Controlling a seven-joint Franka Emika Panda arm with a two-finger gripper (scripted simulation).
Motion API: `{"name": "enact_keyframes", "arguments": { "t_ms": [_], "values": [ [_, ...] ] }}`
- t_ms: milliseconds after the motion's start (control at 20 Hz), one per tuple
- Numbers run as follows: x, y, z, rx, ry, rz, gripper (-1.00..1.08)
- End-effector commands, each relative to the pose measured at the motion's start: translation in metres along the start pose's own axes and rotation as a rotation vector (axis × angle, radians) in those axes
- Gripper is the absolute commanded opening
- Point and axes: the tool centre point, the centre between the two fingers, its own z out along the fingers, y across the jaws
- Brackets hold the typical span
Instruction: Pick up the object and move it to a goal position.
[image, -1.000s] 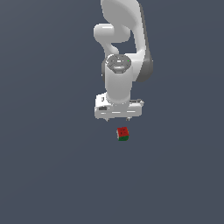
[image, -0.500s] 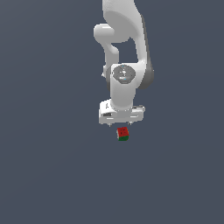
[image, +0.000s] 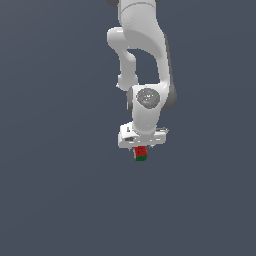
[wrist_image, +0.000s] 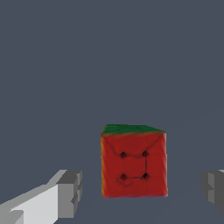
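The object is a small cube (image: 140, 153) with a red face and a green face, resting on the dark grey floor. In the wrist view the cube (wrist_image: 133, 164) shows its red face with a green face beyond it. My white gripper (image: 142, 148) hangs straight over the cube, its hand just above the cube's top. In the wrist view the gripper (wrist_image: 142, 192) is open: one grey fingertip (wrist_image: 70, 192) and the other fingertip (wrist_image: 214, 190) stand on either side of the cube, each with a gap to it. The cube is closer to the first fingertip.
A plain dark grey floor (image: 60, 200) lies all around. The white arm (image: 142, 60) rises behind the gripper in the exterior view. No other objects show.
The gripper has come down toward the cube, from a clear gap above it to right over it. The cube has not moved.
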Motion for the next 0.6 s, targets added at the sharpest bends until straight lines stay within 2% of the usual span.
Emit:
{"name": "enact_keyframes", "arguments": {
  "t_ms": [0, 250, 550],
  "values": [
    [0.001, -0.001, 0.003, -0.001, 0.003, -0.003, 1.00],
    [0.000, 0.000, 0.007, 0.000, 0.001, -0.001, 1.00],
    [-0.001, -0.001, 0.034, -0.001, 0.002, -0.002, 1.00]
  ]
}}
